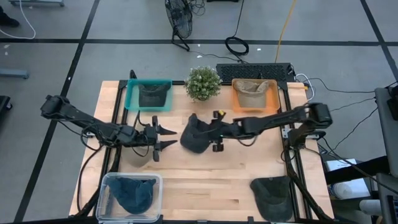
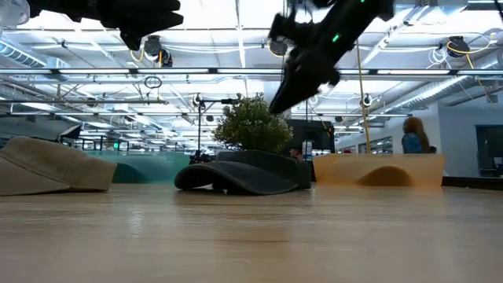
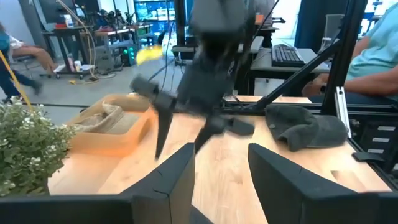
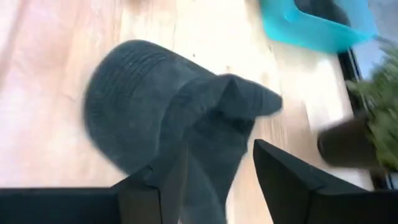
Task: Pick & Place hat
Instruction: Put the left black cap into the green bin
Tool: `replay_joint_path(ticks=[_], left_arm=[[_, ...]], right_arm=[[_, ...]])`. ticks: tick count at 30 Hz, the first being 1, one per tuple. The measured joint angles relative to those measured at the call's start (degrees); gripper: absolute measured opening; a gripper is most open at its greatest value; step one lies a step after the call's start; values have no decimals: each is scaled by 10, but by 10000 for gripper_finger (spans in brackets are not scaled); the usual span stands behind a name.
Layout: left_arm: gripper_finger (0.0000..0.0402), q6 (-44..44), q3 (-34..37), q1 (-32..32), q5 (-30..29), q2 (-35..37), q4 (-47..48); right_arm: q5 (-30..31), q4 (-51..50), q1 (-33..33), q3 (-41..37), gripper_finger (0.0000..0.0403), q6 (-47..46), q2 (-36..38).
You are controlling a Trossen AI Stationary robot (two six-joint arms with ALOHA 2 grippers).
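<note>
Hovering above the dark hat point(image 1: 194, 135) mid-table, the right gripper point(image 1: 217, 132) is spreading its fingers — left gripper point(image 1: 166, 137) likewise parted.

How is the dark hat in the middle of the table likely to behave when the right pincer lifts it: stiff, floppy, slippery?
The dark hat looks like soft fabric; its crown is creased and slumped in the right wrist view, so it will probably sag and fold when lifted. It likely weighs little. Lying flat on the wooden table, it should not roll, though a push may slide it. The right pincer, open, hovers above it.
</note>
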State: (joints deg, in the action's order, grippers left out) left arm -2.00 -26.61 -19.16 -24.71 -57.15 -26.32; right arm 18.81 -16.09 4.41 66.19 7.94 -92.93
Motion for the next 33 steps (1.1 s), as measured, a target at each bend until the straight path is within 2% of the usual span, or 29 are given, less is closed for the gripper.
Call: replay_joint_path(ticks=[4,8,10,14,16,20,22,28,33], left_arm=[[159,11,-17,6,-7,-48,-16],[159,8,-82,19,-12,-109,40],[159,8,-135,25,-10,-141,107],[159,6,-256,60,-6,-203,301],[159,5,-309,90,19,-235,386],[159,29,-390,150,135,-289,455],[159,54,-421,172,172,-314,477],[159,118,-470,210,201,-362,568],[159,127,-477,216,211,-389,604]], right_arm=[[-11,17,29,-53,174,-91,63],[-10,93,71,-150,162,-159,111],[-9,132,92,-200,157,-179,129],[-3,199,128,-272,148,-222,163],[9,215,147,-294,145,-235,170],[46,230,179,-310,144,-238,175],[54,238,190,-311,144,-232,176],[51,279,197,-311,144,-216,176],[51,284,196,-311,144,-208,176]])
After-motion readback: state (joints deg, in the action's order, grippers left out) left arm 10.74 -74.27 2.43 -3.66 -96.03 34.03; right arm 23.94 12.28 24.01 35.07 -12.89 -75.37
